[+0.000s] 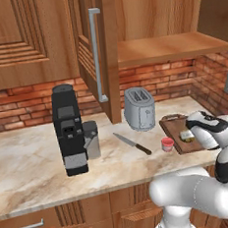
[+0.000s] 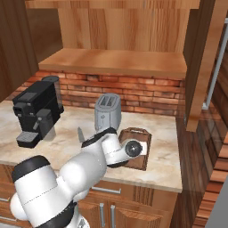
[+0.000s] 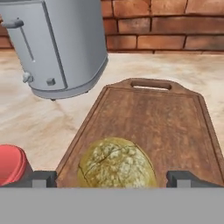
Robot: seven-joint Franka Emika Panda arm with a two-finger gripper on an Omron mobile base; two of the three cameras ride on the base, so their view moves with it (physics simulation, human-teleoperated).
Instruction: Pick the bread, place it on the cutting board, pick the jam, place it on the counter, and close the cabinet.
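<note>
The bread (image 3: 117, 164), a bumpy olive-brown lump, lies on the near end of the dark wooden cutting board (image 3: 166, 113). My gripper (image 3: 113, 179) is open and low over it, with a dark fingertip (image 3: 43, 178) on each side and a gap to the loaf. The red jam (image 3: 12, 162) stands on the counter (image 3: 39, 122) just left of the board. From the left base view the bread (image 1: 187, 135), jam (image 1: 167, 144) and board (image 1: 176, 129) sit beside my white hand. The cabinet door (image 1: 98, 53) hangs open over the counter (image 1: 31, 158).
A grey toaster (image 1: 139, 108) stands behind the board's left corner. A knife (image 1: 132, 144) lies left of the jam. A black coffee machine (image 1: 68, 128) stands further left. Brick wall runs behind. The open cabinet's shelf (image 2: 116, 60) is bare.
</note>
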